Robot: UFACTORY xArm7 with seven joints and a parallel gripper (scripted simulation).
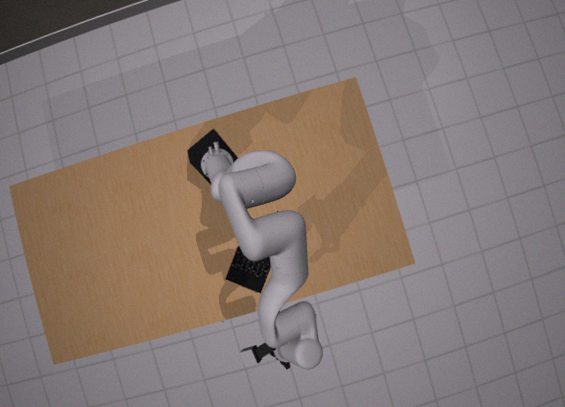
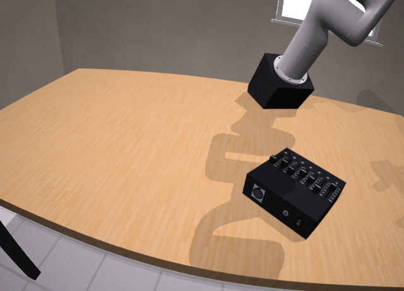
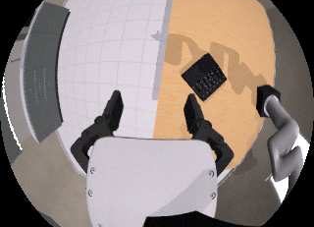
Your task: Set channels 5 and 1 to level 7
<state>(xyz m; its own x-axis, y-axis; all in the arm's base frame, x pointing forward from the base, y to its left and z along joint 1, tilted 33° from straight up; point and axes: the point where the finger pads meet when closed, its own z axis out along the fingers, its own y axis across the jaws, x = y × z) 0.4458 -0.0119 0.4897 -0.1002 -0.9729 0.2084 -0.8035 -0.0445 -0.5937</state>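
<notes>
The black lighting desk (image 2: 286,196) (image 1: 244,275) (image 3: 208,81) stands on its feet on the wooden table (image 2: 113,134) (image 1: 114,238), near the table's front edge. It has a row of several faders (image 2: 305,177). The end fader's cap (image 2: 271,159) sits apart from the line of the others. The arm hides part of the desk in the top view. My gripper (image 3: 154,99) (image 1: 267,356) is open and empty. It hangs high up, beyond the table's edge and over the floor, well away from the desk. The exterior view does not show the gripper.
The arm's black base block (image 2: 277,86) (image 1: 200,149) (image 3: 267,99) stands on the table behind the desk. The table's edge (image 3: 160,77) runs between the tiled floor (image 3: 112,37) and the desk in the wrist view.
</notes>
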